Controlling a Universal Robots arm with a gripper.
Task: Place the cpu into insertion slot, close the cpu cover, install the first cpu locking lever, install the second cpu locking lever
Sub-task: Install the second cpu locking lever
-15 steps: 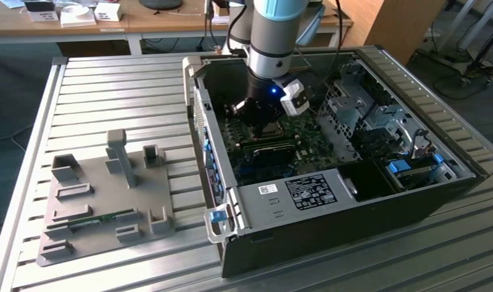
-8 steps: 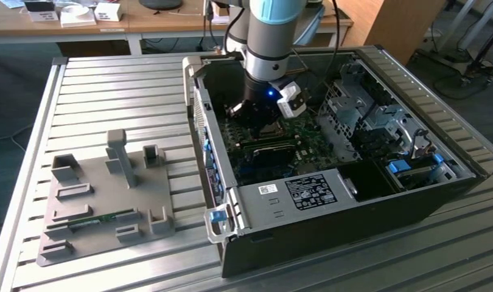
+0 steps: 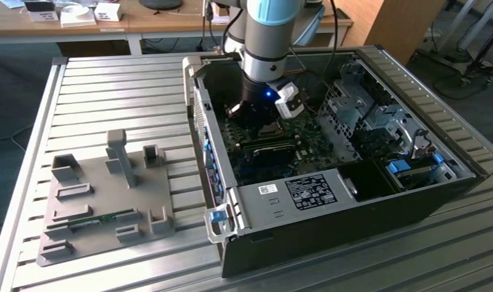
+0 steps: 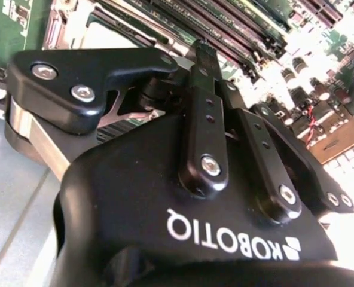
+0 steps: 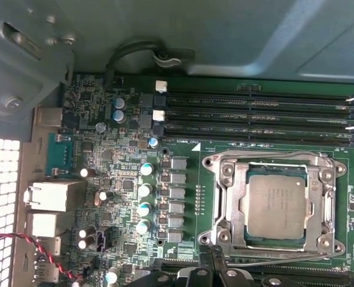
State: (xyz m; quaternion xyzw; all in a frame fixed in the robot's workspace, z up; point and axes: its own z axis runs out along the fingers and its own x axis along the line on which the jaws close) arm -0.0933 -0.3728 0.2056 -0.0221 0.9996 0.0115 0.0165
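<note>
The cpu (image 5: 277, 206), a silver-grey square chip, lies flat in its socket on the green motherboard (image 5: 123, 179). The cpu cover (image 5: 228, 197), a silvery metal frame, is folded down around it. Thin wire levers (image 5: 266, 256) run along two edges of the frame; I cannot tell whether they are latched. My black gripper (image 5: 216, 260) hangs low over the socket's edge, shut with nothing visibly held. In the exterior view the gripper (image 3: 258, 121) reaches down inside the open computer case (image 3: 230, 213). The gripper (image 4: 201, 51) body looms close in the second wrist view.
Long memory slots (image 5: 261, 113) run beside the socket, and a row of capacitors (image 5: 144, 191) stands on its other side. A drive cage (image 3: 368, 115) fills the case at the exterior view's right. A grey fixture plate (image 3: 108, 201) lies on the slatted table.
</note>
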